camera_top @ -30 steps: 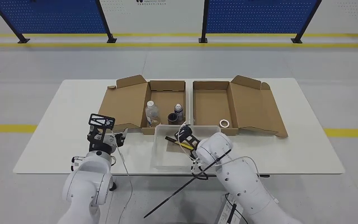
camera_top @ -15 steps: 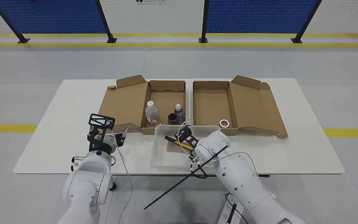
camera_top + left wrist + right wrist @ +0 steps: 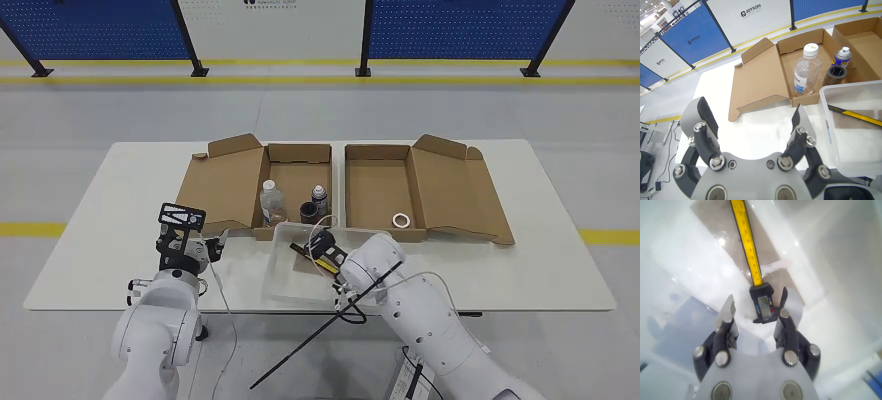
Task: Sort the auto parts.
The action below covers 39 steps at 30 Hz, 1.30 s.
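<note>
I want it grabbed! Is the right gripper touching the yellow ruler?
Cannot tell. In the right wrist view the yellow ruler lies inside the open right gripper, one side overlapping it.

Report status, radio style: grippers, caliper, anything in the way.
Right gripper open, low in bin, straddling caliper head. Left gripper open over table beside bin. Only bin walls close by.

The right tool (image 3: 757, 296) is hemmed in by the walls of the clear bin (image 3: 288, 282), and the caliper (image 3: 747, 241) is laid on the bin floor below its spread fingers. A strip of bare table (image 3: 761, 128) is left before the left tool (image 3: 750, 105), bounded by the box flap (image 3: 755, 85) and the bin. The near side of the left box (image 3: 298, 176) is blocked by a bottle (image 3: 807, 73), a spray can (image 3: 842, 57) and a dark cylinder (image 3: 834, 75).
</note>
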Each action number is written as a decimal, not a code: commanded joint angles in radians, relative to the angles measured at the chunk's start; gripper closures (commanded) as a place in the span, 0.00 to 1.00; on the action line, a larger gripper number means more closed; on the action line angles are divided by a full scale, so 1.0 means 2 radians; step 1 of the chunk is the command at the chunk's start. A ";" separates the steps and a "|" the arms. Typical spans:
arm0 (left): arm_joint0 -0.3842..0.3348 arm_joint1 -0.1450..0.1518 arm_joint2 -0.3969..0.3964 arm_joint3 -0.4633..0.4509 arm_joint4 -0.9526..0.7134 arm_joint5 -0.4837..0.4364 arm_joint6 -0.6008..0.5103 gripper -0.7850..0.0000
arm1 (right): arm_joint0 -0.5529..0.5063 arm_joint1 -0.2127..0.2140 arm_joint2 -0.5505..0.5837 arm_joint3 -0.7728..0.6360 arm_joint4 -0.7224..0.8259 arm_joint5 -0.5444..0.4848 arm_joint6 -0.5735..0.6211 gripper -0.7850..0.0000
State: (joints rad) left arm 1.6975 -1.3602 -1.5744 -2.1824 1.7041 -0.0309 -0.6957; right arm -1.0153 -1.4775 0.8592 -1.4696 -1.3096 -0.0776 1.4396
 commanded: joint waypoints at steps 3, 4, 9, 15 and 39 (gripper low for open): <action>0.000 0.000 0.000 0.000 0.000 0.000 0.000 0.00 | 0.002 0.000 -0.003 0.005 -0.019 0.003 0.004 0.39; 0.000 0.000 0.000 0.000 0.000 0.000 0.000 0.00 | 0.002 0.000 -0.004 0.005 -0.020 0.004 0.003 0.41; 0.000 0.000 0.000 0.000 0.000 0.000 0.000 0.00 | 0.005 -0.001 -0.010 0.014 -0.029 0.003 0.005 0.50; 0.000 0.000 0.000 0.000 0.000 0.000 0.000 0.00 | 0.007 -0.003 -0.012 0.025 -0.028 0.005 0.002 0.55; 0.000 0.000 0.000 0.000 0.000 0.000 0.000 0.00 | 0.010 -0.008 -0.013 0.024 -0.008 0.002 0.006 1.00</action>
State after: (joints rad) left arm 1.6975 -1.3602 -1.5744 -2.1824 1.7041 -0.0309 -0.6957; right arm -0.9919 -1.4940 0.8320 -1.4177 -1.3288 -0.0740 1.4544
